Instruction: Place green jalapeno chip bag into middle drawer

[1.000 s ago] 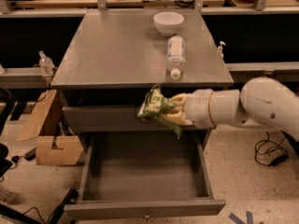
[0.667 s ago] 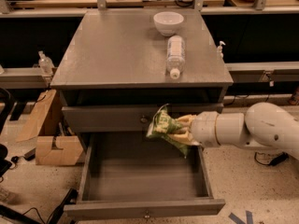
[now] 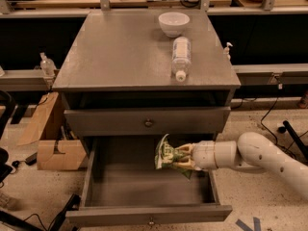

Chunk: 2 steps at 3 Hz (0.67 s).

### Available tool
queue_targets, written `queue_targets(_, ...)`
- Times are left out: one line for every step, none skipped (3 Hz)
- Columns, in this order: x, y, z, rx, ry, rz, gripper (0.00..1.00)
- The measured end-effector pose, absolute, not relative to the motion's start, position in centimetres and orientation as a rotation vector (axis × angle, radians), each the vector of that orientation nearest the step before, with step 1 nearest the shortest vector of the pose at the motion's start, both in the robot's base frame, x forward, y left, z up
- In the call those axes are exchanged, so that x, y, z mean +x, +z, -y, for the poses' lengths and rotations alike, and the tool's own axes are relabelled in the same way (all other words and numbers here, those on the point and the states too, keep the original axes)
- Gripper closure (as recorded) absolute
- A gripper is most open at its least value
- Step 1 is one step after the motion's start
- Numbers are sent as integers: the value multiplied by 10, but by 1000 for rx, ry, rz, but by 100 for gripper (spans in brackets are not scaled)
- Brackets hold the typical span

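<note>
White cylindrical robot arm (image 3: 269, 160) reached in from the right, and its two-finger gripper (image 3: 186, 159) hung over the open middle drawer (image 3: 144, 214). This was a wide grey wooden tray pulled out below the closed upper grey drawer front (image 3: 106, 122). The fingers pinched the right edge of the small crinkled green foil jalapeno chip bag (image 3: 166, 155), held roughly upright above the drawer's rear half (apparently clear of its floor). On the grey cabinet top (image 3: 115, 52) stood a white bowl (image 3: 173, 23), with a clear plastic bottle (image 3: 181, 57) lying near it.
</note>
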<state>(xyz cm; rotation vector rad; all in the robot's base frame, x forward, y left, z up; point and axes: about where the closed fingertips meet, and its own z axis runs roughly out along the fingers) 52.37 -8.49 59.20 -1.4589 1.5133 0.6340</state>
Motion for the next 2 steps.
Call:
queue_targets(542,531,69,-1502,658,-1534,100)
queue_targets(542,526,62,-1509,670,-1530,100)
